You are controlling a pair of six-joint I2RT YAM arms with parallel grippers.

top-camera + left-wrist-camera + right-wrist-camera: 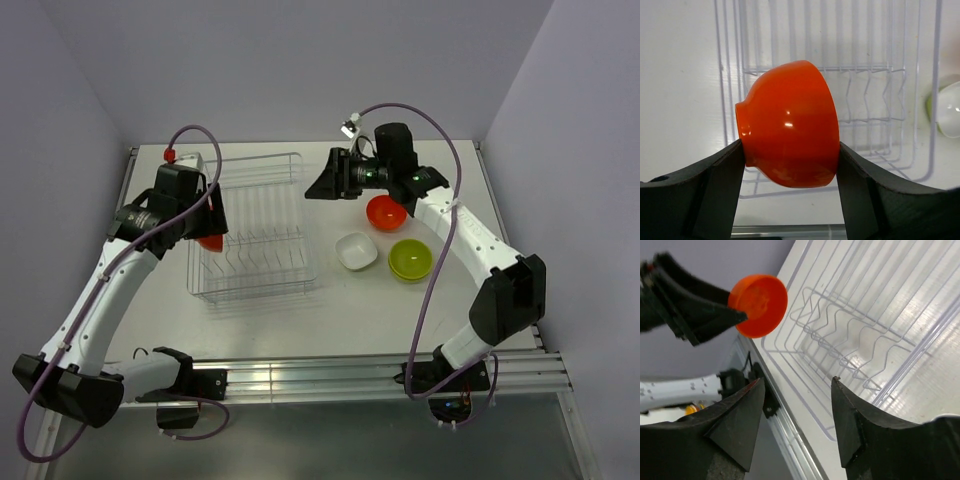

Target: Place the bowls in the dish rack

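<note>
My left gripper (211,232) is shut on an orange-red bowl (787,125), held on its side above the left edge of the wire dish rack (252,228). The same bowl shows in the right wrist view (759,304) and peeks out in the top view (211,241). My right gripper (320,186) is open and empty, raised by the rack's far right corner. On the table right of the rack sit a second orange-red bowl (386,212), a white squarish bowl (356,251) and a lime green bowl (410,259). The rack holds no bowls.
The rack's ridged wire rows (850,335) run across its middle. The table's metal front rail (320,375) lies near the arm bases. Purple walls close in the back and sides.
</note>
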